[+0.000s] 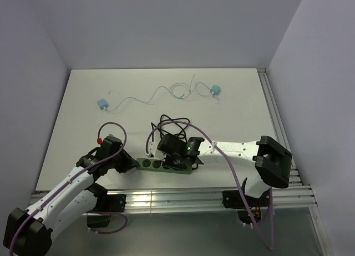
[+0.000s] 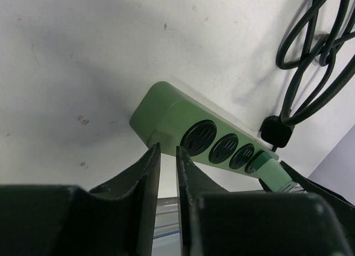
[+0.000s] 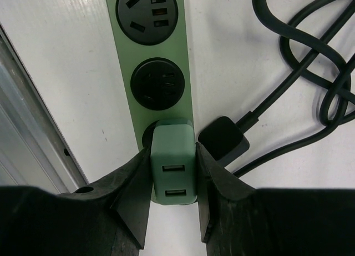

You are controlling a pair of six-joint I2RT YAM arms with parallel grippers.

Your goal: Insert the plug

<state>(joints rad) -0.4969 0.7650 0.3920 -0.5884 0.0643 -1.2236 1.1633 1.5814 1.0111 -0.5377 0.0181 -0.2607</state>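
A green power strip (image 1: 155, 165) lies near the table's front edge. My right gripper (image 3: 173, 181) is opening around a pale green USB charger plug (image 3: 173, 164) at the strip's (image 3: 123, 61) nearest socket. The two sockets beyond are bare. From the left wrist the plug (image 2: 272, 172) stands in the fourth socket along the strip (image 2: 172, 114). My left gripper (image 2: 168, 154) is slightly open and empty, its tips at the strip's left end. From above, the left gripper (image 1: 132, 164) and right gripper (image 1: 178, 162) bracket the strip.
A black plug head (image 3: 223, 139) and coiled black cord (image 1: 169, 125) lie beside the strip. Two teal chargers (image 1: 102, 104) (image 1: 215, 89), joined by a thin cable, lie farther back. A metal rail (image 1: 166, 199) runs along the front edge.
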